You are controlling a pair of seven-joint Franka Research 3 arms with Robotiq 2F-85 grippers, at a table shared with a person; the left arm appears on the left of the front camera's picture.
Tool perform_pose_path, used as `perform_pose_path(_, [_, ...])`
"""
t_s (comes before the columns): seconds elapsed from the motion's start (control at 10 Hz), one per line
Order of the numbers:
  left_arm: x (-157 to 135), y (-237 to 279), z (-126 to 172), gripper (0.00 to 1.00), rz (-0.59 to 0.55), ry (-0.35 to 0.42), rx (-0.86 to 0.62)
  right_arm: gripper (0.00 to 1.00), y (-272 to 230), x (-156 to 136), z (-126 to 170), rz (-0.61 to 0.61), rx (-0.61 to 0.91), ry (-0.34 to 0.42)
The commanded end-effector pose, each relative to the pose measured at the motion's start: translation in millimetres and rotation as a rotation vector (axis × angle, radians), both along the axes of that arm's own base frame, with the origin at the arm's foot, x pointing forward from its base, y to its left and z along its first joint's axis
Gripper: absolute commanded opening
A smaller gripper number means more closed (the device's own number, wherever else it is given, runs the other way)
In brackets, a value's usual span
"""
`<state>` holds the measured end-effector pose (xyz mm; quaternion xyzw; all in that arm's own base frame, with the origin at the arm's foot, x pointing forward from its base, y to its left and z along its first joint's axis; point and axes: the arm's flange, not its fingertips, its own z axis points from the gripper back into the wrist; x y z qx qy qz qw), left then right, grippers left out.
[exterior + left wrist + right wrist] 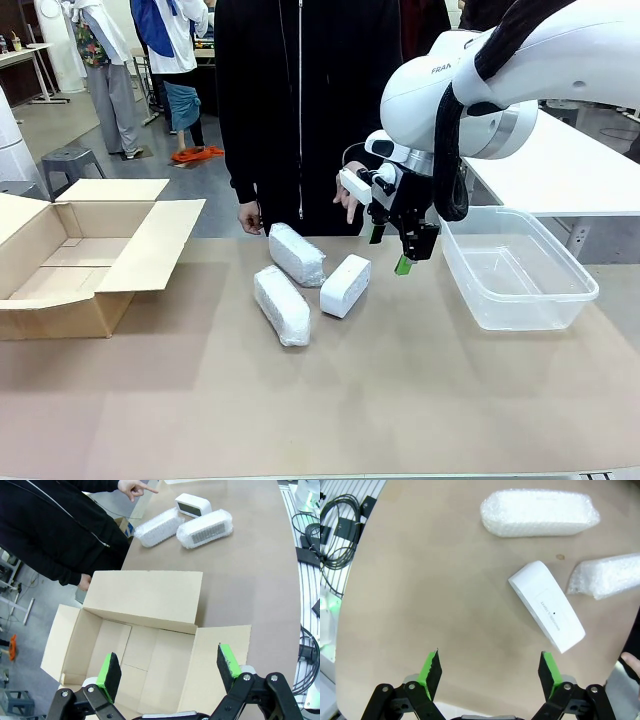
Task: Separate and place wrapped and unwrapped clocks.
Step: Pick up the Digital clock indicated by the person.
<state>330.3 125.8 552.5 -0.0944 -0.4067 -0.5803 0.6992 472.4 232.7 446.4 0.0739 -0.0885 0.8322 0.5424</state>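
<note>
Currently: right gripper (489, 669), jaws spread wide, empty. Bare clock (546, 605) lies at its 1 o'clock in the wrist view, long axis 11-to-5 (skewed to the fingers), wrapped clocks (281, 304) just beside. Left gripper (169, 672), likewise spread and empty, hangs over box (150, 645), well apart; right arm nearer.

Right gripper (390, 251) near unwrapped clock (345, 285)

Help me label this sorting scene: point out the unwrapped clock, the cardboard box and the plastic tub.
unwrapped clock (347, 280), front view, on its top face.
cardboard box (150, 245), front view, on its opened right flap.
plastic tub (525, 312), front view, on its near wall.
</note>
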Motion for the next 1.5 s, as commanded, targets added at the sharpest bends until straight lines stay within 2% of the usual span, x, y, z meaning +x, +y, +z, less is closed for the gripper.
perform_pose_path(0.0, [1.5, 2.5, -0.1, 1.0, -0.022, -0.021, -0.009, 1.0, 1.0, 0.7, -1.4, 0.001, 0.001, -0.004])
perform_pose_path(0.5, [1.5, 2.5, -0.1, 1.0, -0.022, -0.021, -0.009, 1.0, 0.0, 0.0, 0.0, 0.0, 0.0, 0.0])
perform_pose_path(0.7, [1.5, 2.5, -0.1, 1.0, -0.022, -0.021, -0.009, 1.0, 22.9, 10.7, -4.5, -0.001, 0.009, -0.029])
perform_pose_path(1.2, [1.5, 2.5, -0.1, 1.0, -0.022, -0.021, -0.009, 1.0, 64.5, 22.1, -20.8, 0.134, -0.002, -0.027])
perform_pose_path(1.4, [1.5, 2.5, -0.1, 1.0, -0.022, -0.021, -0.009, 1.0, 66.1, 28.5, -28.6, 0.202, -0.02, -0.063])
